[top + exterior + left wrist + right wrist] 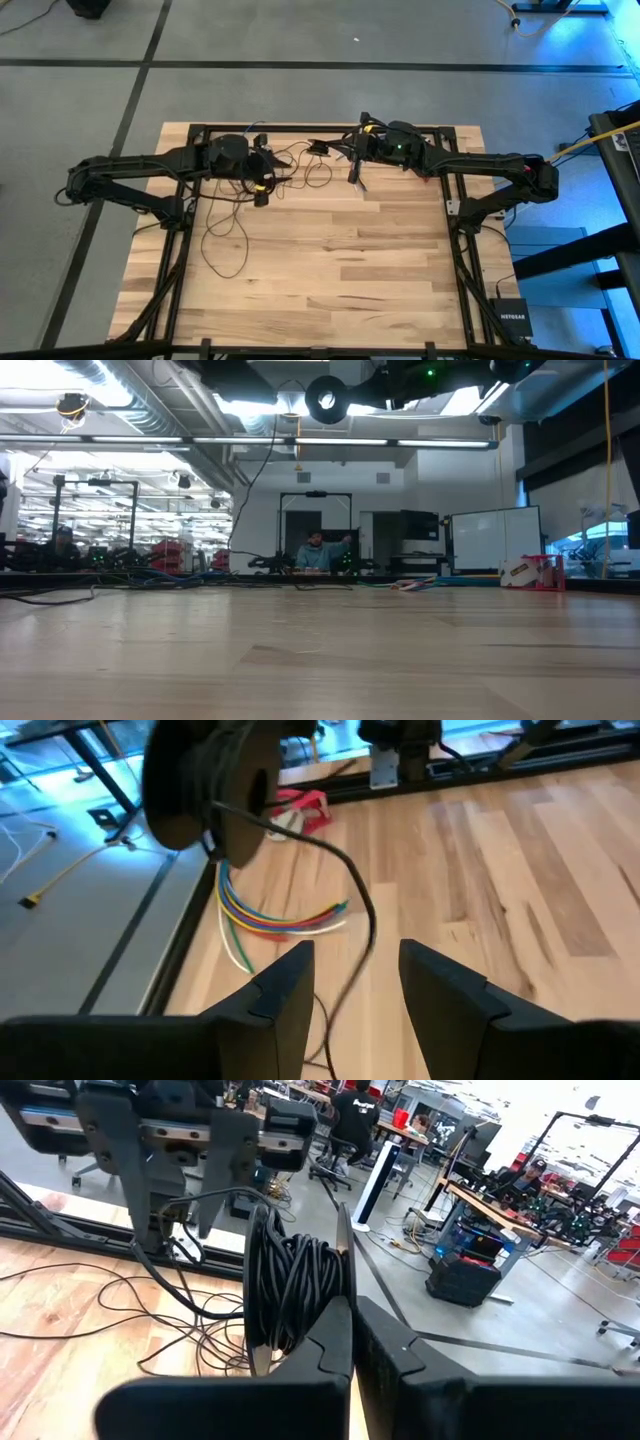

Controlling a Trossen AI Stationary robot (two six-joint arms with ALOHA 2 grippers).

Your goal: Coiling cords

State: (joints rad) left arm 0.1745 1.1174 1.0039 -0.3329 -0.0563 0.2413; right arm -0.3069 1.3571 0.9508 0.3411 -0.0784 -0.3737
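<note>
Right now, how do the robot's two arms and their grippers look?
Both arms are dark, nearly black, built of jointed tubular links. The left gripper has two flat, blocky dark fingers with angled tips. The right gripper has similar dark fingers, and a green light glows on its wrist housing in the high view. Short yellow bands show near both wrists.

The coiled cords (pixel 290 1295) are partly hidden behind the right gripper's fingers (pixel 325 1335); their loose strands (pixel 225 235) near the left gripper (pixel 262 192) look too thin to follow.
</note>
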